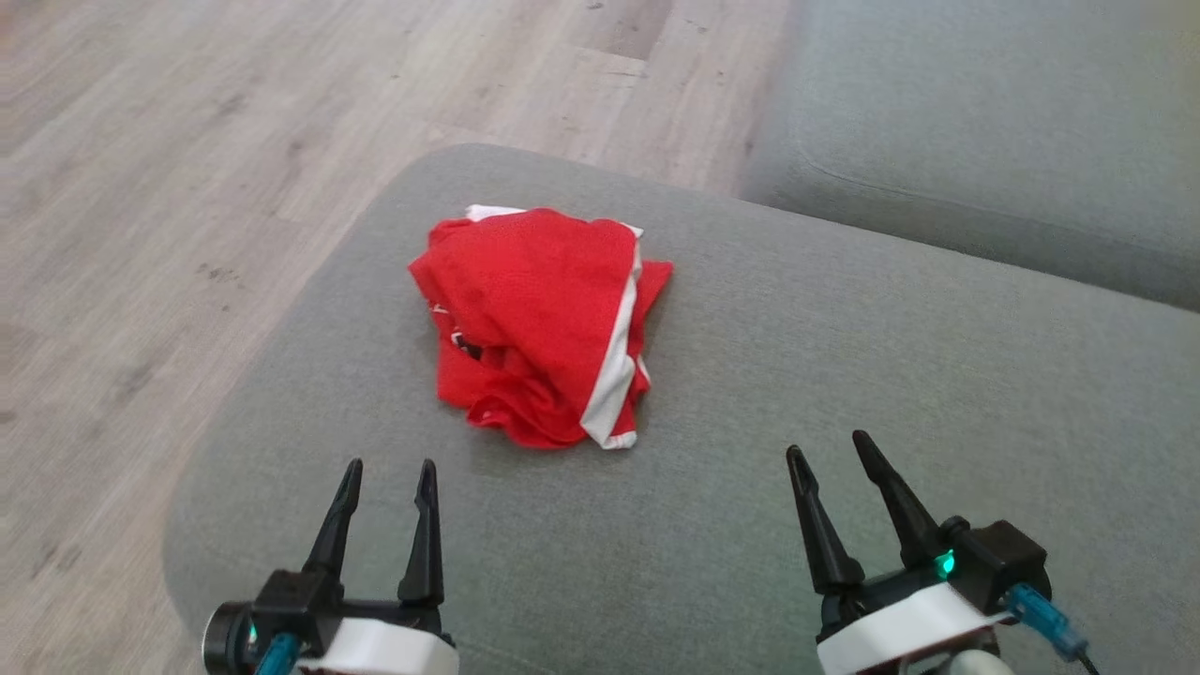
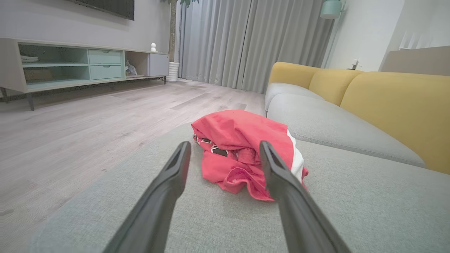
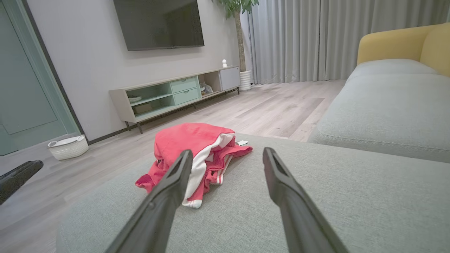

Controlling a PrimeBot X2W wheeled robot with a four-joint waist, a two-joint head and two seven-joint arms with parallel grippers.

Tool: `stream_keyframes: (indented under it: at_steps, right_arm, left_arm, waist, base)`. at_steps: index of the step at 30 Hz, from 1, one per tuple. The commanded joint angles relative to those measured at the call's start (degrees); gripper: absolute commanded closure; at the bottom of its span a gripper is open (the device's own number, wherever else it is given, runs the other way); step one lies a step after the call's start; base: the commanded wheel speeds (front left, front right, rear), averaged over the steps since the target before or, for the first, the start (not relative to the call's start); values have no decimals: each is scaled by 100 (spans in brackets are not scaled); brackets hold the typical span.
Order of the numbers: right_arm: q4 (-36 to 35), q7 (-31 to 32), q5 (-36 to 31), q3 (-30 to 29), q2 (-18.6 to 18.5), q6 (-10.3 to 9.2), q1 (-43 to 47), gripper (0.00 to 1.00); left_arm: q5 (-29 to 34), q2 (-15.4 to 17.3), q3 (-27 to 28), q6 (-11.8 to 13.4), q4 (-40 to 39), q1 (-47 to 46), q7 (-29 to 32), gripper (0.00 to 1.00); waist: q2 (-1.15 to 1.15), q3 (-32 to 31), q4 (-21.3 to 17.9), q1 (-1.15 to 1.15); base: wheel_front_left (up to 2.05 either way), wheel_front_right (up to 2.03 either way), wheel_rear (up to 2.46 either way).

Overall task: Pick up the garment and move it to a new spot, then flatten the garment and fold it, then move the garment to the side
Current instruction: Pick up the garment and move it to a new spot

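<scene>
Soft, even daylight, seemingly through the pale grey pleated curtains, casts faint shadows; head view slightly hazy, wrist views bowed at edges.

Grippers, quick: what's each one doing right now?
Left gripper: open, holding nothing, short of the garment.
Right gripper: open, holding nothing.
</scene>
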Motion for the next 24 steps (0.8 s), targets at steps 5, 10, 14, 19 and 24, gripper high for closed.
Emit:
stream_keyframes:
  at_steps: [5,10,14,19,24]
  right_arm:
    - [-203,-62,48,185,-38,-4,-122,0]
    - [-193,-62,12,244,-38,-4,-145,0]
    - [-207,-62,-31,234,-38,-4,-206,0]
    - [-247,-62,-159,196,-38,-4,-378,0]
    - [-261,-62,-286,154,-38,-4,-644,0]
  left_arm:
    - [86,-14,279,-54,-160,-114,-55,0]
    - [185,69,285,-186,-78,-259,-55,0]
    - [226,379,192,-456,96,-791,-31,0]
    - [170,758,-176,-648,340,-1851,525,0]
    - [-302,1297,-1008,-687,686,-3314,1471,0]
  waist:
    - [0,-21,168,0]
    - [0,54,32,0]
    - [0,218,-227,0]
    - [0,621,-548,0]
    - [0,1137,-990,0]
  base:
    - [0,0,0]
    - [0,0,0]
    - [0,0,0]
    - [0,0,0]
    - [0,0,0]
